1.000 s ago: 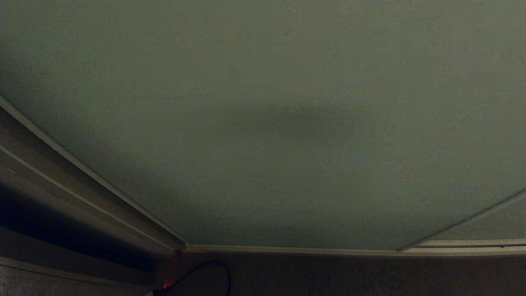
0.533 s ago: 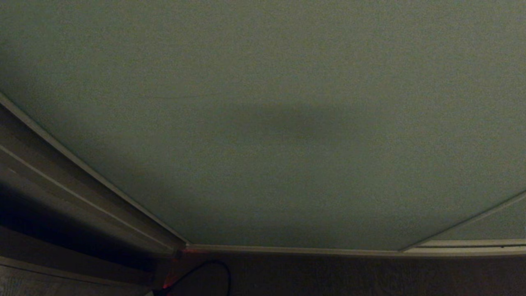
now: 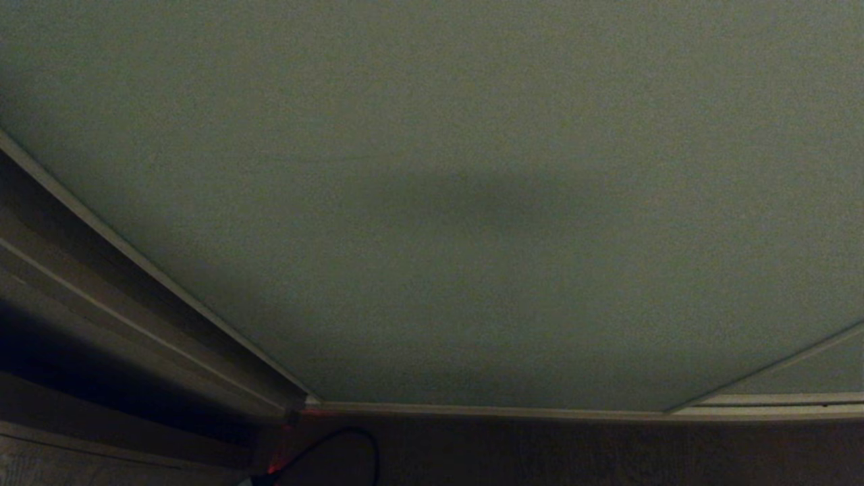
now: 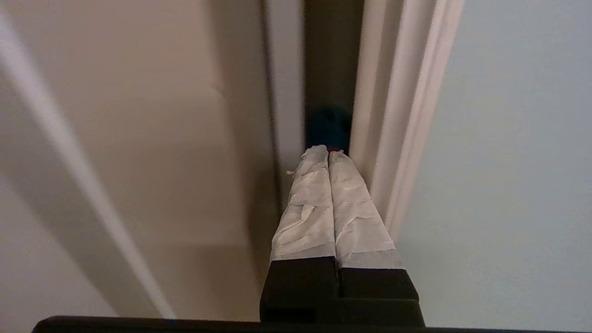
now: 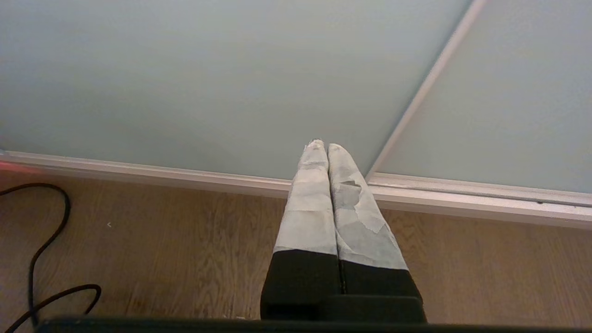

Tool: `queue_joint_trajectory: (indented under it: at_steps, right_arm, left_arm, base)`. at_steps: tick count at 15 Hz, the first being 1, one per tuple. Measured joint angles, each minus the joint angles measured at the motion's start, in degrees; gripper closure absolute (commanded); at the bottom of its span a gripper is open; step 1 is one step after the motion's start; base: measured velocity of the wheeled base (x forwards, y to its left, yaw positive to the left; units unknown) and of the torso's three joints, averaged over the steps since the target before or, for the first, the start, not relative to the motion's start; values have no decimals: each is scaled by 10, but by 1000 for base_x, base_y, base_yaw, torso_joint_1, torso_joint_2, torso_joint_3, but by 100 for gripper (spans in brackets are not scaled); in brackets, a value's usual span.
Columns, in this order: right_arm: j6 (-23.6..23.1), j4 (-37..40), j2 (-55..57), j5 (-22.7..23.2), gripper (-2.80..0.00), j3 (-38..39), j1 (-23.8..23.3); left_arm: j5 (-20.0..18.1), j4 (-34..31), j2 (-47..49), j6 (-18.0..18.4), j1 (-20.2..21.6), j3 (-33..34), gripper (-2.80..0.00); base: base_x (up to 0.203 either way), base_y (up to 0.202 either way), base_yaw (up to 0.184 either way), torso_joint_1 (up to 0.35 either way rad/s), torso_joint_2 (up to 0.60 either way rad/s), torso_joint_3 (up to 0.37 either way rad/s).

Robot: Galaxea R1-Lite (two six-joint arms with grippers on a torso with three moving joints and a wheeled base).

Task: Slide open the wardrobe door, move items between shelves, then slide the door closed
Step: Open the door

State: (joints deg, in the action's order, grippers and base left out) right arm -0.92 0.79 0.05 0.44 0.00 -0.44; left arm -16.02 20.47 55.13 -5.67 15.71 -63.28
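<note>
The sliding wardrobe door [image 3: 445, 202] fills almost everything in front of the robot's head, a broad matte grey-green panel with a faint shadow across its middle. Its thin pale edge strip [image 3: 155, 273] runs down along the left, meeting the darker side frame [image 3: 81, 297] of the wardrobe, and a light bottom rail [image 3: 486, 410] runs along the foot of the panel just above the wooden floor [image 3: 574, 452]. Neither arm shows in the head view. From the left wrist, the left pincer [image 4: 329, 153] has its two tape-wrapped fingers [image 4: 307, 208] pressed flat together with nothing between them, their tips pushed into the narrow dark gap [image 4: 333, 60] between the door's pale edge moulding [image 4: 393, 115] and the beige frame beside it; something small and teal [image 4: 329, 129] sits in that gap just past the tips, too blurred to identify. Whether the fingers actually touch the moulding I cannot tell. The right pincer [image 5: 322, 145] hangs low before the same door, fingers likewise pressed together and holding nothing, pointing at the spot where the vertical strip between two panels meets the bottom rail. A black cable [image 5: 41, 259] loops over the floorboards well off to one side of it. No shelf or cushion is visible with the door this far across.
</note>
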Motion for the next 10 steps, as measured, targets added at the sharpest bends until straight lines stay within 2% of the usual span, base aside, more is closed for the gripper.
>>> queue_joint_trajectory:
  at_steps: [2,6,10]
  right_arm:
    - [0,0,0,0,0,0,0]
    - [0,0,0,0,0,0,0]
    - [0,0,0,0,0,0,0]
  left_arm:
    - [-20,-37,-15,1,0,3,0]
    - [-84,-54,-31,5,-2,-6,0]
    - [-129,-127,-37,1,-19,-44,0]
  base:
    - [0,0,0,0,0,0]
    - [0,0,0,0,0,0]
    - [0,0,0,0,0,0]
